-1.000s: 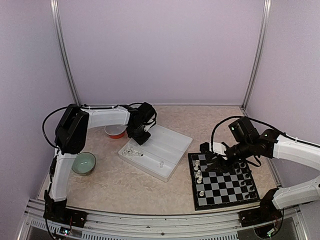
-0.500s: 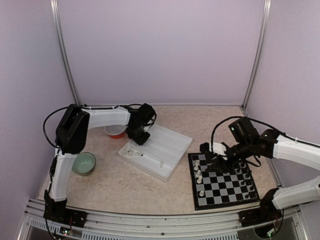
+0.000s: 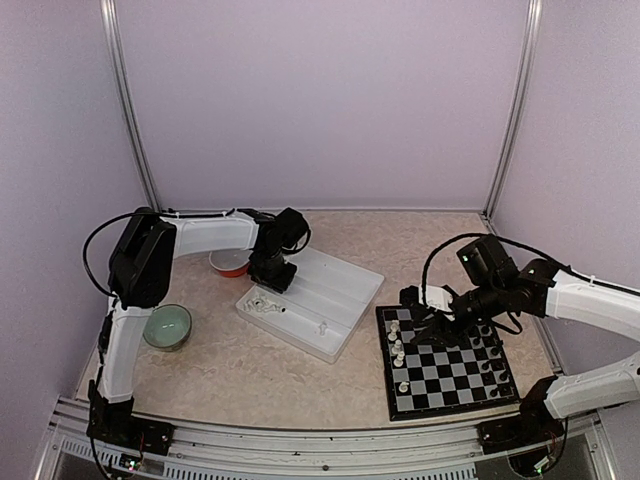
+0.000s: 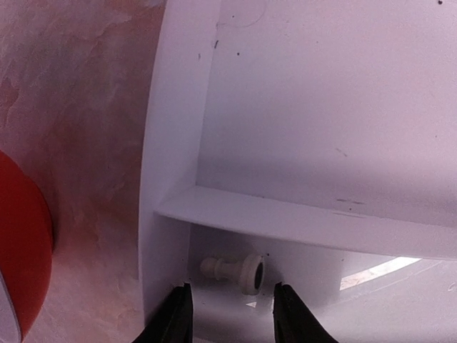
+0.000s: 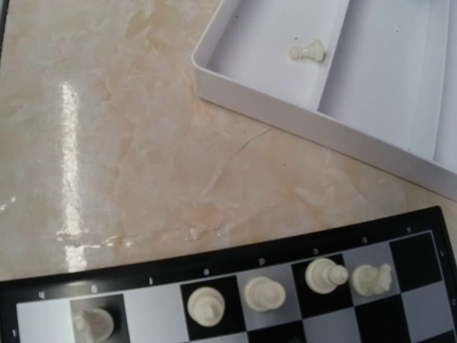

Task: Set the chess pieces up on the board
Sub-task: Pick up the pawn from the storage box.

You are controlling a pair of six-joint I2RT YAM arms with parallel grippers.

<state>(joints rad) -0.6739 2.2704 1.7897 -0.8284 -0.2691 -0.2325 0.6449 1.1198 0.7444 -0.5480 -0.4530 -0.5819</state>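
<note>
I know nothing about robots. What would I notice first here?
Probably the chessboard at the near right, white pieces lined along its left edge, with the right arm reaching over it. Then the white tray mid-table, where the left arm's open fingers hover just short of a white piece lying on its side.

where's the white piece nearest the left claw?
Left wrist view: the white piece lies on its side in a corner compartment of the tray, just ahead of the left claw.
</note>
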